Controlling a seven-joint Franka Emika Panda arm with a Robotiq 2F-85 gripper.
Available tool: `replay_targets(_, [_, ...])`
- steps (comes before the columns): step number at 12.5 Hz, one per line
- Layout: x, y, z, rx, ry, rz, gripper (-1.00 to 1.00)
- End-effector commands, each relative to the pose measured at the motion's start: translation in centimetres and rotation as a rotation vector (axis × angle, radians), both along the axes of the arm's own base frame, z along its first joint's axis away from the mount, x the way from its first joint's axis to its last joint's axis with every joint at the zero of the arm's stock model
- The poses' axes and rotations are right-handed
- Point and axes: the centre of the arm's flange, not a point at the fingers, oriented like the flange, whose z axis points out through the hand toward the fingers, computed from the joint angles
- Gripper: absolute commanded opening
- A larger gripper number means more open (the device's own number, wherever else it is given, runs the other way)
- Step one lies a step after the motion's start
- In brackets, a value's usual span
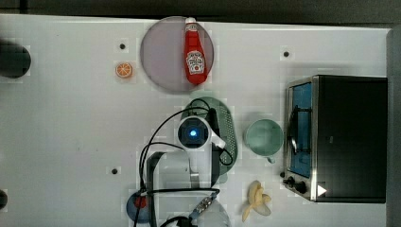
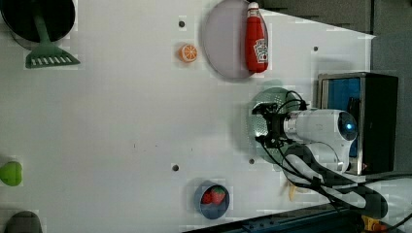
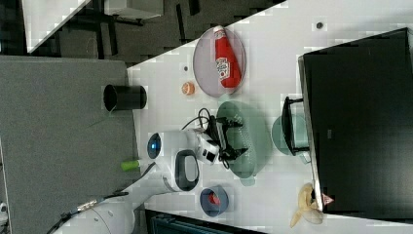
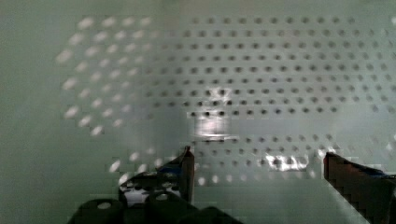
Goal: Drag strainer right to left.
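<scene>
The pale mint-green strainer (image 1: 228, 126) lies near the middle of the white table, between the plate and the cup, and my arm covers part of it from above. Its holed bowl (image 4: 280, 70) sits close in front of the wrist camera. My gripper (image 4: 258, 156) is open and points down into the bowl, its two dark fingers spread wide with nothing between them. In the left view the gripper (image 2: 260, 125) is over the strainer (image 2: 265, 99). The right view shows the gripper (image 3: 239, 138) inside the strainer's rim (image 3: 258, 146). Whether the fingertips touch the bowl I cannot tell.
A grey-lilac plate (image 1: 161, 56) holds a ketchup bottle (image 1: 195, 52). A round mint cup (image 1: 263, 137) stands between the strainer and a black toaster oven (image 1: 345, 137). Also on the table are a banana (image 1: 255, 201), an orange slice (image 1: 124, 70) and a blue bowl with a strawberry (image 2: 212, 199).
</scene>
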Motion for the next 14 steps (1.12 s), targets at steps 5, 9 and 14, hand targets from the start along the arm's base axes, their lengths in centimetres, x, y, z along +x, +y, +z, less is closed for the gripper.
replay_targets(5, [0.3,6.9,1.2,0.046,-0.001,-0.021,1.00])
replay_targets(9, [0.7,11.0,1.2,0.063,0.042,-0.129,1.00])
replay_targets(14, [1.1,17.3,1.0,0.062,0.037,-0.208,1.00])
